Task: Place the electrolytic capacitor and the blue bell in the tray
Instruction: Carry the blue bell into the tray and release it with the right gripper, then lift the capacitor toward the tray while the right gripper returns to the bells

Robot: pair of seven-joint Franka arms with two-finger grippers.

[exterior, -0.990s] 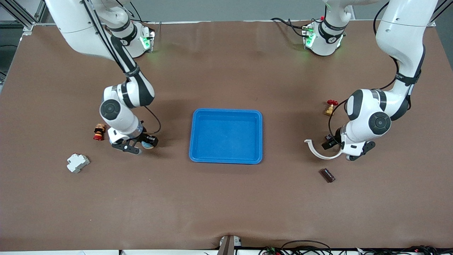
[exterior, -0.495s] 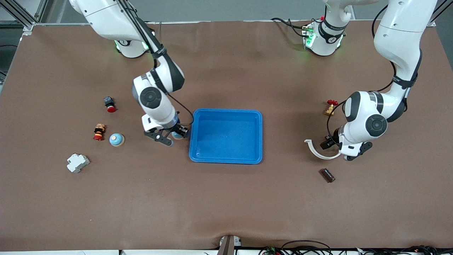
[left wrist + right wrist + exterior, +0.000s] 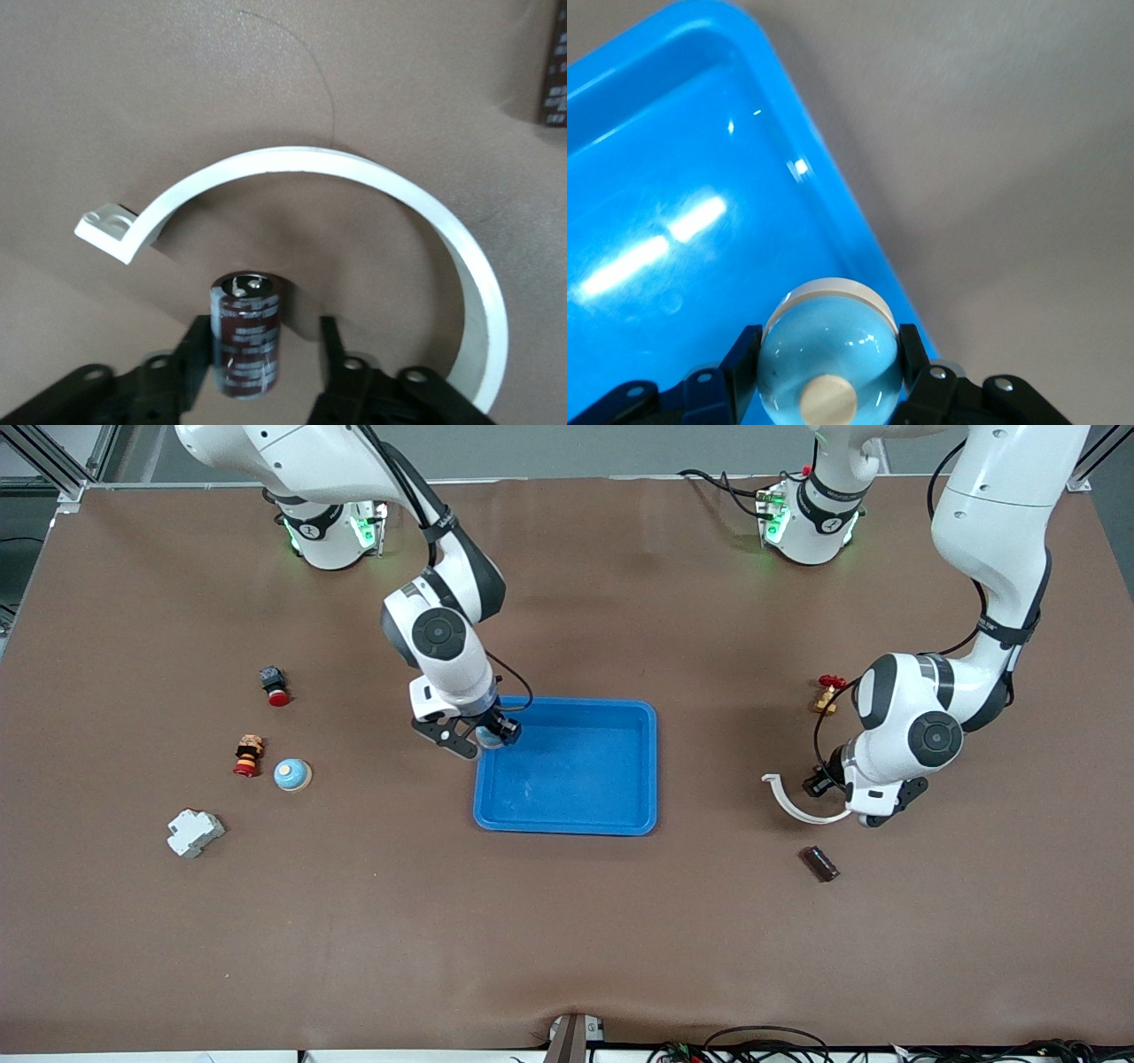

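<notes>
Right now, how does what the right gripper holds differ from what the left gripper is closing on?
The right gripper holds a round, pale-blue bell with a cream knob; the left gripper is closing on a dark, upright cylindrical capacitor. The bell hangs over the tray rim; the capacitor stands on bare table inside a white curved clip. Only the bell is clamped between the fingers.

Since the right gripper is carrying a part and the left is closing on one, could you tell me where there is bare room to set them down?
The blue tray holds nothing; the right gripper with the blue bell is over its corner. The left gripper is closing on the capacitor in a crowded patch: white curved clamp, dark block, red-handled valve. A second bell is well clear of the right arm's end.
</notes>
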